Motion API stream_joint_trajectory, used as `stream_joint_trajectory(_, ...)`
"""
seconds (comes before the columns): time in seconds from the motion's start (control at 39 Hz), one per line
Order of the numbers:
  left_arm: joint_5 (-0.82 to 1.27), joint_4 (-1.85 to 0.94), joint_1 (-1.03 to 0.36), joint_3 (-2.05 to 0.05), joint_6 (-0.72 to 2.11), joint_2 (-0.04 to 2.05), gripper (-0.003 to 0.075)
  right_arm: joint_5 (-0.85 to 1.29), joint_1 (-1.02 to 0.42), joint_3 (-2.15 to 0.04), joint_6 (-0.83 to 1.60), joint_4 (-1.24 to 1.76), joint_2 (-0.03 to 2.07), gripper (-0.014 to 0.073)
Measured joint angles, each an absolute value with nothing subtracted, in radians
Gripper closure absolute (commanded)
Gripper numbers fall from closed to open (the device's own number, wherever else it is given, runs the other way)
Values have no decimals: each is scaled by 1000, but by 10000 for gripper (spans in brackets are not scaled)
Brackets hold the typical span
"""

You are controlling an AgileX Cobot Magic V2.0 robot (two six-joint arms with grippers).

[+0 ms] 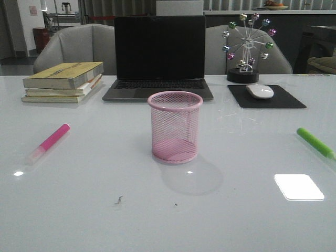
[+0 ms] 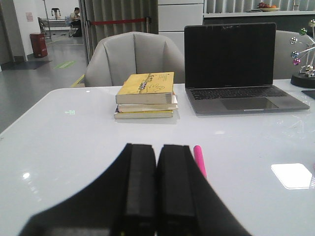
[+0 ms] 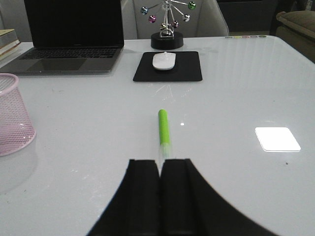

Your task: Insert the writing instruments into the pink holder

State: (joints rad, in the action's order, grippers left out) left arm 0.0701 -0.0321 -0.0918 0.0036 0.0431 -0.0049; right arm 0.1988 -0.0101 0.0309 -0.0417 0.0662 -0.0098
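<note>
The pink wire-mesh holder (image 1: 175, 126) stands upright and empty mid-table; its edge also shows in the right wrist view as the pink holder (image 3: 14, 114). A pink highlighter (image 1: 49, 143) with a pale cap lies on the table to the left. In the left wrist view the pink highlighter (image 2: 199, 160) pokes out just past my left gripper (image 2: 156, 147), whose jaws are shut with nothing between them. The lime green highlighter (image 1: 315, 143) lies at the right edge. My right gripper (image 3: 160, 162) is shut and empty, with the green highlighter (image 3: 164, 129) lying straight ahead of its tips.
Behind the holder stand an open laptop (image 1: 159, 56), a stack of books (image 1: 64, 81) at the left, and a mouse (image 1: 260, 91) on a black pad (image 1: 266, 96) with a ball ornament (image 1: 247, 45) at the right. Neither arm shows in the front view.
</note>
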Motion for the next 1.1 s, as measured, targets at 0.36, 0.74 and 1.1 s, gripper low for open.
stream_joint_trajectory(0.36,70,-32,-92,4,43,-5,629,199,-10,31,-42,66,-10,571)
stream_joint_trajectory(0.74,69,-32,-92,4,43,-5,629,199,-10,31,-42,66,-10,571)
stream_joint_trajectory(1.1,-103,-32,-92,4,43,-5,629,141,-10,31,-42,66,-10,571)
